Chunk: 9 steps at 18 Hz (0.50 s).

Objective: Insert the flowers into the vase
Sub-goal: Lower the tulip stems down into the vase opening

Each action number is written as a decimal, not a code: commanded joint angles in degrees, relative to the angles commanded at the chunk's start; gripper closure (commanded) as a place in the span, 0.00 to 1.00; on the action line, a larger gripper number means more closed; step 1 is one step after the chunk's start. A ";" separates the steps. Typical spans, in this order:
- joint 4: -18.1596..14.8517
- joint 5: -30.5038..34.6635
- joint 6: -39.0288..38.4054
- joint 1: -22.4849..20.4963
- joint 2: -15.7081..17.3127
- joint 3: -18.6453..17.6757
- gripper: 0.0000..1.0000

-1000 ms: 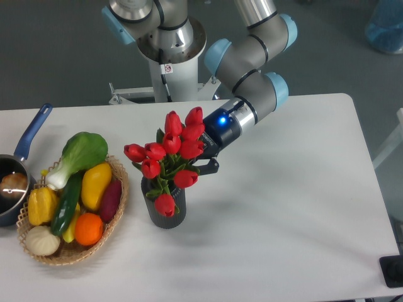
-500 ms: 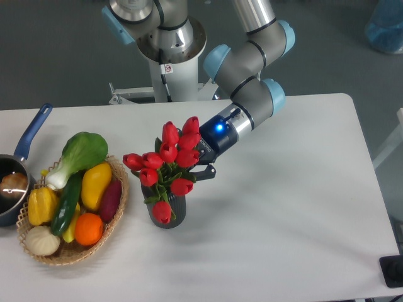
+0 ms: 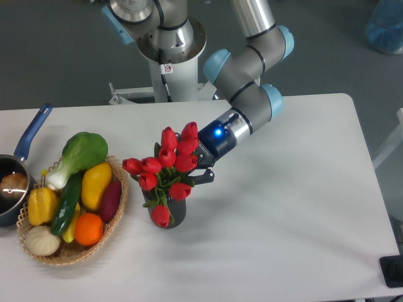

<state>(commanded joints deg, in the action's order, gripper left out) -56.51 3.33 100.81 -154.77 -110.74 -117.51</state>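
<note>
The flowers are sitting in the mouth of the vase, just right of the basket, lowered there from the right by the gripper, whose finger state cannot be told.

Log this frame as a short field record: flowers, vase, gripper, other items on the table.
flowers: red tulip bunch, stems down in the vase mouth, one bud hanging over the front wall
vase: dark ribbed cylinder, upright on the white table
gripper: right behind the bunch; jaws hidden by blooms, grip unclear
other items: wicker basket of vegetables at left; blue-handled saucepan at far left edge
</note>
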 joint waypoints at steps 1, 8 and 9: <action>0.00 0.27 0.00 -0.09 -0.09 -0.09 0.85; -0.09 0.44 -0.09 -0.18 -0.09 0.09 0.38; -0.09 0.44 -0.17 -0.18 -0.09 0.09 0.04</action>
<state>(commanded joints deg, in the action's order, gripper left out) -56.60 3.78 100.64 -154.95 -110.83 -117.42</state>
